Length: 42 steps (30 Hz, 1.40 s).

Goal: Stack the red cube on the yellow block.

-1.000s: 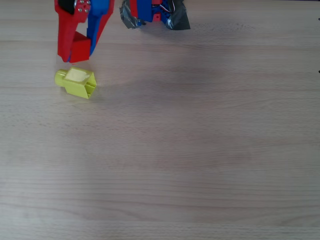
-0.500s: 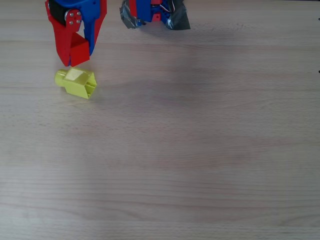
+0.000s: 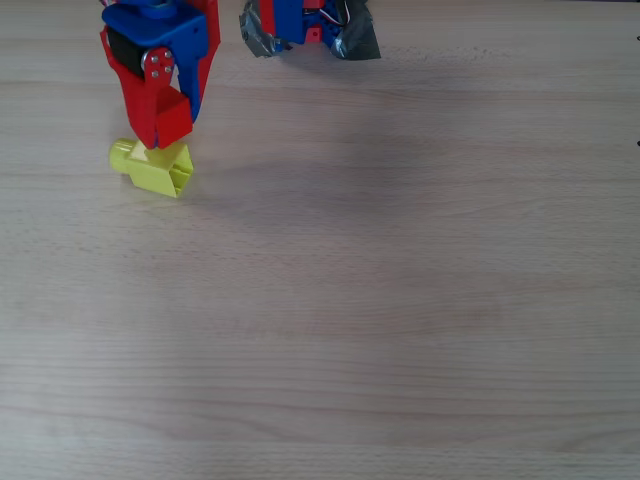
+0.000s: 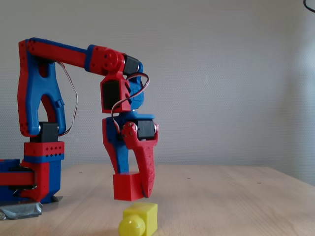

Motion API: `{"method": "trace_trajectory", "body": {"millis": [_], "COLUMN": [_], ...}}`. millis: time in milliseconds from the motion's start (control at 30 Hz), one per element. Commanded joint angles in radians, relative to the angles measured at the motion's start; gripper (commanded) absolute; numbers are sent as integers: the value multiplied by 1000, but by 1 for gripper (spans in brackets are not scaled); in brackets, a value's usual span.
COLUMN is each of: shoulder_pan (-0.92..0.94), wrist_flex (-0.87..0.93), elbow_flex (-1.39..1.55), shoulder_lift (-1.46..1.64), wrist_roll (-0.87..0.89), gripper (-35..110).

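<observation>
One step remains, we judge: the gripper grasps the red cube, hanging in the air just above the yellow block on the table. We have yet to lower and release it.

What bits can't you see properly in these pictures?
- Overhead view: the small red cube held in the red-and-blue two-finger gripper covers part of the yellow-green block.
- Fixed view: the block's underside is cut off by the bottom edge.
- Overhead view: the top edge cuts off the arm.
</observation>
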Motion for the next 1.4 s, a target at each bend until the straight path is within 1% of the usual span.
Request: {"method": "trace_trajectory", "body": {"millis": [0, 333, 600, 967, 1367], "shoulder_pan": [-11, -5, -21, -43, -63], "wrist_flex": [-21, -51, -43, -28, -25], "elbow_flex": [-89, -138, -135, -140, -141], "shoulder_lift": [5, -71, -72, -60, -54], "wrist_roll": [-6, -26, -25, -8, 15], "gripper": [13, 13, 20, 24, 24]}}
